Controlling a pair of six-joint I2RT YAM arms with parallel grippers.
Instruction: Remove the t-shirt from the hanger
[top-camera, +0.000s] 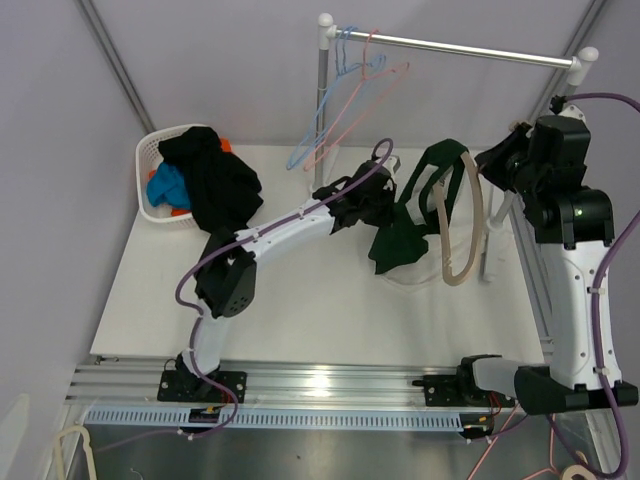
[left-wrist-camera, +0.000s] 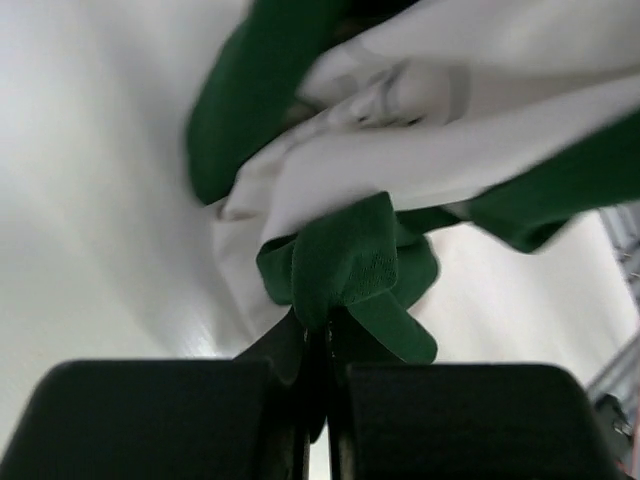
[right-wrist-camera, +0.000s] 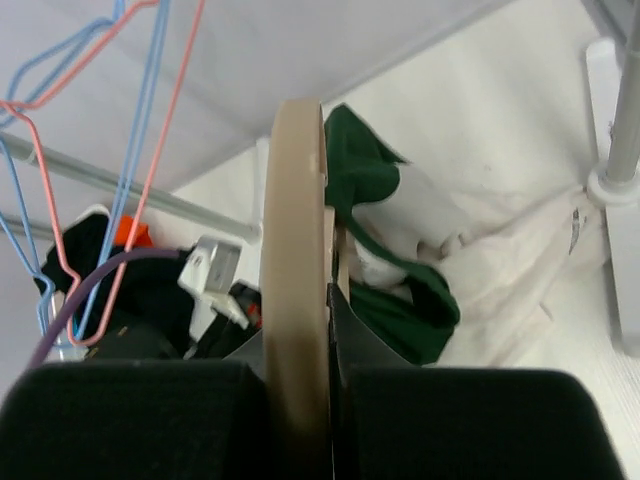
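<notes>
Cloth from the t-shirt (top-camera: 398, 243), green and white, is bunched in the middle of the white table (top-camera: 300, 320), with some lifted and some lying flat. A soft green fold with a fine knit is pinched tight in the left gripper (left-wrist-camera: 325, 345), whose jaws are pressed together on it. Just to the right, the hanger (right-wrist-camera: 296, 200), a smooth tan loop with rounded edges, is clamped between the flat black fingers (right-wrist-camera: 130, 420) of the right gripper (right-wrist-camera: 300, 375) and held up on its edge. Green cloth is seen against the upper part of the hanger, but whether it is threaded through the loop cannot be told. Behind these, a shiny metal rail (top-camera: 470, 48) is set on white posts, and thin blue hangers (top-camera: 318, 115) and a thin pink hanger (top-camera: 357, 115) are hung at its left end. At the far left corner a white basket (top-camera: 146, 160) with holes in its wall is filled with a black garment (top-camera: 215, 180), a blue one (top-camera: 165, 185) and a bit of orange. A purple cable (top-camera: 185, 285) is looped along the left arm. From above, the left fingertips are hidden behind the wrist. The close view of the shirt is blurred, and the hook of the tan hanger is not seen.
</notes>
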